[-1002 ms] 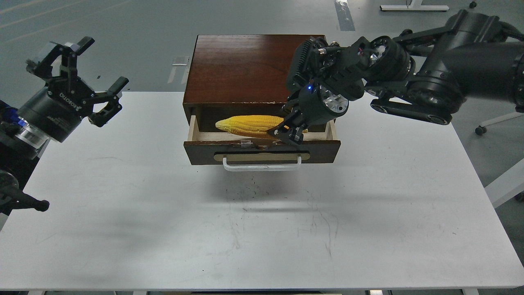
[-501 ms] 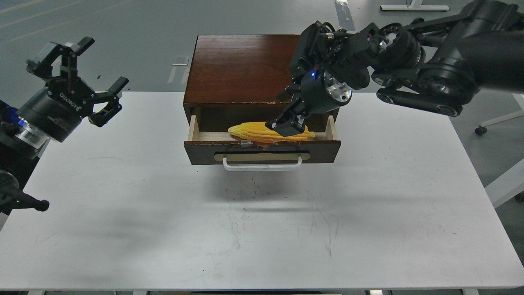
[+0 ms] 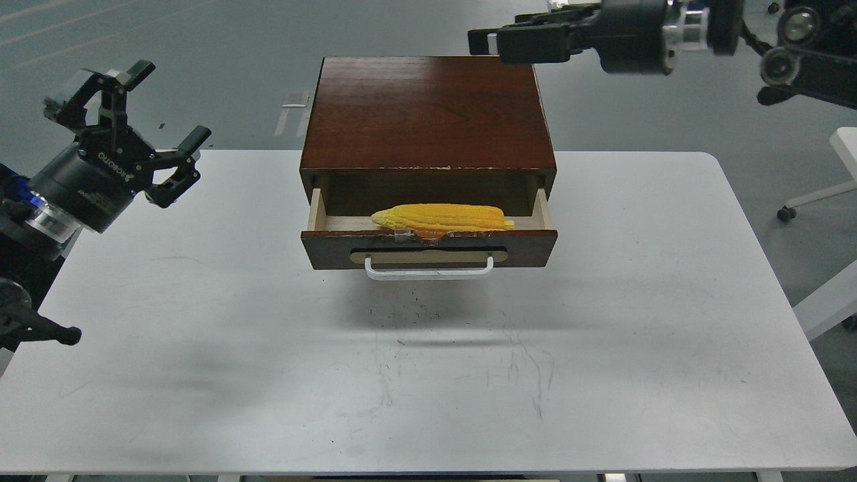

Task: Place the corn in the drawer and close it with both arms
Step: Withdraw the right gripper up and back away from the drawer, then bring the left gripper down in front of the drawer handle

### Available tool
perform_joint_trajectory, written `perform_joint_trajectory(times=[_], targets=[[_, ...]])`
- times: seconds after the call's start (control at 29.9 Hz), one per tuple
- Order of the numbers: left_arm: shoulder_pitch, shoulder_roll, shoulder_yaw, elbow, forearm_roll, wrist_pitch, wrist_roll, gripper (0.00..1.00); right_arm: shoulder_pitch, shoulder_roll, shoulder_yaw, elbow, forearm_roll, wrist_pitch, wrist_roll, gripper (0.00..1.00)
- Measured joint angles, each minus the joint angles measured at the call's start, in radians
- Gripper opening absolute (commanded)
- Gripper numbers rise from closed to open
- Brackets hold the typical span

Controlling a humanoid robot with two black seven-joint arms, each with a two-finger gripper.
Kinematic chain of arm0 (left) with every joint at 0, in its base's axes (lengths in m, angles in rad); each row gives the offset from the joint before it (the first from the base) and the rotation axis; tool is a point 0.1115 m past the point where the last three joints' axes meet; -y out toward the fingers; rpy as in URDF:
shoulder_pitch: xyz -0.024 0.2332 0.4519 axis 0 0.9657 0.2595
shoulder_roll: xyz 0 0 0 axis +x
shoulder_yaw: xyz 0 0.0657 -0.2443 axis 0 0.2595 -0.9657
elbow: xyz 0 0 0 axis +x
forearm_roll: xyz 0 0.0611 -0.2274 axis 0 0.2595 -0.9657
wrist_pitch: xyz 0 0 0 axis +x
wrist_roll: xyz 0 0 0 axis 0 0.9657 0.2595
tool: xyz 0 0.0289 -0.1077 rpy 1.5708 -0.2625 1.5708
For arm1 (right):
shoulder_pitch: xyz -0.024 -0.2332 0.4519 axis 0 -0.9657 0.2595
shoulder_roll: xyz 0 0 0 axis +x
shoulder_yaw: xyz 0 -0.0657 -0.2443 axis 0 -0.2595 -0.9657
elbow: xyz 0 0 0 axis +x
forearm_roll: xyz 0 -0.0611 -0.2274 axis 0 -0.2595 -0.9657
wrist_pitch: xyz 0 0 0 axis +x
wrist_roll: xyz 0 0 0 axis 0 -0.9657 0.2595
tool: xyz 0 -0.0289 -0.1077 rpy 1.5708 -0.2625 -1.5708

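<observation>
Lying inside the pulled-out dark brown wood drawer with white bar handle is the long tapered yellow corn cob, its pointed tip toward the left of the frame and its thicker end toward the right. It rests on the pale wood floor of the drawer, close behind the chipped front rim, with nothing gripping it. The drawer stands open from the dark brown wooden cabinet at centre frame, which sits on the white bench.

The left black gripper hangs at the upper left of the frame, beyond the bench's left edge and well apart from the cabinet; its fingers are spread wide and hold nothing, with the "ROBOTIQ" marking legible on its body.

The right black gripper sits at the top of the frame, above and just beyond the cabinet's far right corner, pointing toward the left. It is seen side-on and dark, so whether its fingers are spread or pressed together cannot be told. It is well clear of the corn and the drawer
</observation>
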Motion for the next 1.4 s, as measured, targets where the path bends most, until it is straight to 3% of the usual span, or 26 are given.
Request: perform_joint_trajectory(times=[0.17, 0.27, 0.43, 0.6, 0.77, 1.17, 1.4], targets=[[0.000, -0.006, 0.001, 0.000, 0.001, 0.000, 0.000, 0.99, -0.264, -0.159, 0.220, 0.010, 0.245, -0.007, 0.000, 0.96], [0.000, -0.014, 0.004, 0.000, 0.002, 0.000, 0.000, 0.99, -0.467, -0.197, 0.380, 0.003, 0.376, -0.013, 0.000, 0.96], [0.001, -0.026, 0.009, 0.000, 0.003, 0.000, 0.000, 0.99, -0.791, -0.195, 0.610, -0.027, 0.558, -0.046, 0.000, 0.96], [0.002, -0.028, 0.012, 0.000, 0.012, 0.000, 0.000, 0.99, -0.971, -0.134, 0.731, -0.067, 0.772, -0.046, 0.000, 0.99], [0.002, -0.030, 0.015, 0.000, 0.017, 0.000, 0.000, 0.99, -1.063, -0.065, 0.787, -0.148, 0.928, -0.009, 0.000, 0.99], [0.003, -0.004, 0.010, 0.000, 0.093, 0.000, -0.004, 0.99, -1.147, 0.039, 0.811, -0.251, 0.948, 0.063, 0.000, 0.99], [-0.067, 0.127, -0.007, -0.098, 0.364, 0.000, -0.100, 0.99, -1.148, 0.042, 0.814, -0.266, 0.946, 0.064, 0.000, 0.99]])
